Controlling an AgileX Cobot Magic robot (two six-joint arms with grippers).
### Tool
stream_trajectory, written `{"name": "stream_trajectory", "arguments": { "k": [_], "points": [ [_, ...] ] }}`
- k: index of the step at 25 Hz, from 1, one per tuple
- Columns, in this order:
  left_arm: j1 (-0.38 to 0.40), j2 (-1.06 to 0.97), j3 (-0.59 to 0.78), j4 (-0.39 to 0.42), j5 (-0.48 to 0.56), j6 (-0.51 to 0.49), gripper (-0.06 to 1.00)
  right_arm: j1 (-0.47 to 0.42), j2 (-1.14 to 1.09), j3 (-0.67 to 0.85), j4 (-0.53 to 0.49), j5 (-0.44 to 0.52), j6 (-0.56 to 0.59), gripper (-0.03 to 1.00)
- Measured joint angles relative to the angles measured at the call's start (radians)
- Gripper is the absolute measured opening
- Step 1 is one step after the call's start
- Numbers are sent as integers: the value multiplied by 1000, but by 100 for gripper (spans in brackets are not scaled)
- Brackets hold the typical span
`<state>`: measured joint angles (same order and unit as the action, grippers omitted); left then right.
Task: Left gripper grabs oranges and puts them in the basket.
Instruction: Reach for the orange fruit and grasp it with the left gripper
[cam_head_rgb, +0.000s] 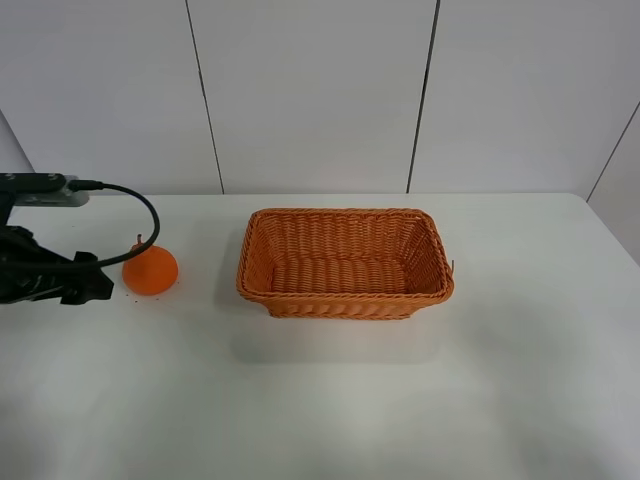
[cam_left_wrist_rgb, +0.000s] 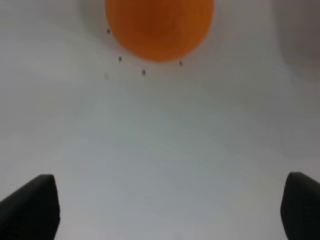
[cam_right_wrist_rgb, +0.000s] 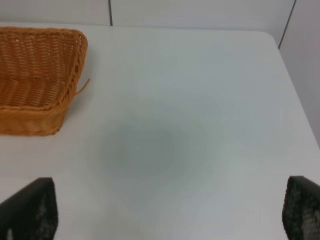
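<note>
So the left tool (cam_left_wrist_rgb: 167, 210) is hanging wide open, holding nothing, with the orange (cam_left_wrist_rgb: 159, 27) sitting just ahead of it on the white surface (cam_left_wrist_rgb: 160, 140), not touching, and the basket (cam_head_rgb: 345, 297) is sitting farther beyond.

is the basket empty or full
Empty. The basket shows a bare woven floor in the high view; the orange sits on the table to its left.

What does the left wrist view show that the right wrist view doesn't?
Only the left wrist view shows the orange, lying on the table ahead of the open left gripper, with dark specks beside it. Only the right wrist view shows the basket, the wall and the open right gripper. Both share the white table.
</note>
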<state>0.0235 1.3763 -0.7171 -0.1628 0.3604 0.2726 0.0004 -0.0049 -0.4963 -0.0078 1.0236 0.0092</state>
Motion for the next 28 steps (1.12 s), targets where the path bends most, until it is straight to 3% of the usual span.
{"name": "stream_trajectory", "arguments": {
  "k": [6,14,28],
  "points": [
    [-3,255,-239,-1,-3,23,99,0,0,0,0,0,0,69],
    [-3,456,-451,-1,16,44,99,0,0,0,0,0,0,69],
    [-3,664,-527,15,18,51,99,0,0,0,0,0,0,69]
  ]
}}
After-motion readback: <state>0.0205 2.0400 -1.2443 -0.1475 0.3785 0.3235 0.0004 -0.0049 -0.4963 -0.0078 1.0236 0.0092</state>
